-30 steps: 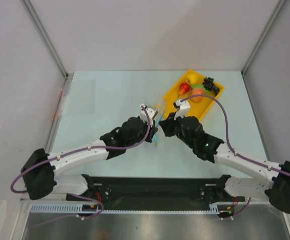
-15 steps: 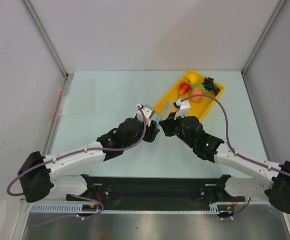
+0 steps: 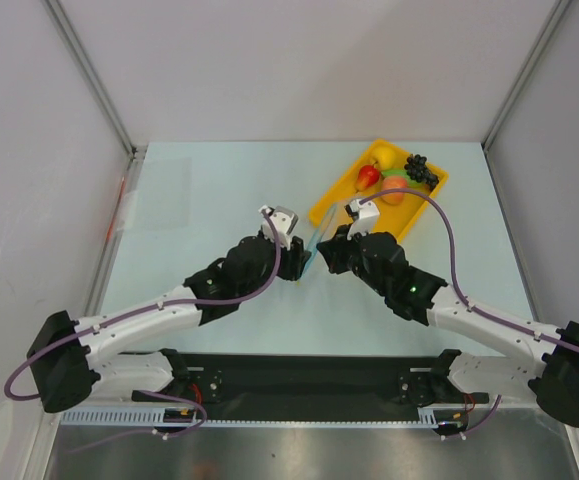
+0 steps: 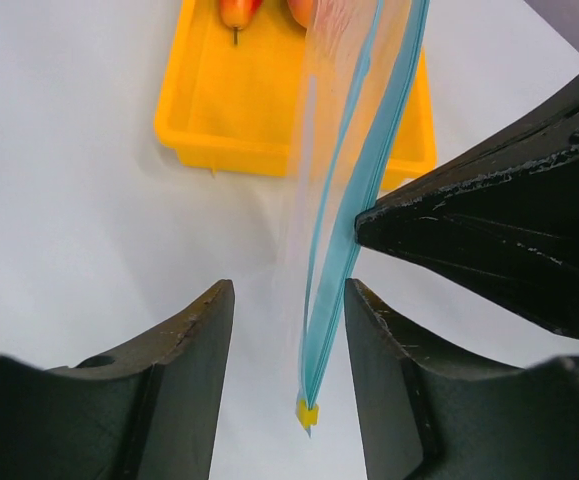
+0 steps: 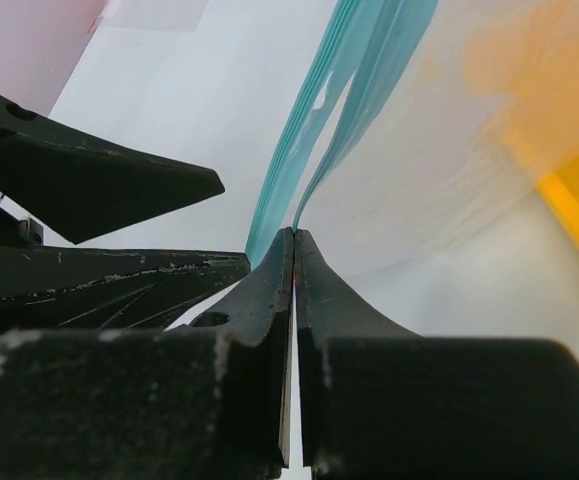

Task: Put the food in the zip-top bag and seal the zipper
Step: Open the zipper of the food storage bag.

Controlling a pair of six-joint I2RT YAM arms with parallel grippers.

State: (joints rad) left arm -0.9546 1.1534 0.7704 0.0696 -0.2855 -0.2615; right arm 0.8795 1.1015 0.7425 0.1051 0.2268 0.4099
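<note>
The zip-top bag (image 4: 331, 70) hangs upright between both grippers, its teal zipper (image 4: 369, 170) running down to a small yellow slider (image 4: 307, 413). My right gripper (image 5: 294, 232) is shut on the zipper (image 5: 369, 60) strip, partway along it. My left gripper (image 4: 287, 290) is open, its fingers on either side of the zipper and apart from it. In the top view the zipper (image 3: 312, 243) stands between left gripper (image 3: 298, 262) and right gripper (image 3: 330, 250). The food lies in the tray: red (image 3: 368, 177), peach (image 3: 394, 192), black grapes (image 3: 421, 170), yellow (image 3: 382, 157).
The yellow tray (image 3: 326, 206) sits at the back right, close behind both grippers; it also shows in the left wrist view (image 4: 269, 120). Grey walls enclose the table on three sides.
My left arm has drawn back to the left. The zipper strip has swung up from pointing toward the near edge to slanting between the two grippers. The right arm has barely moved.
</note>
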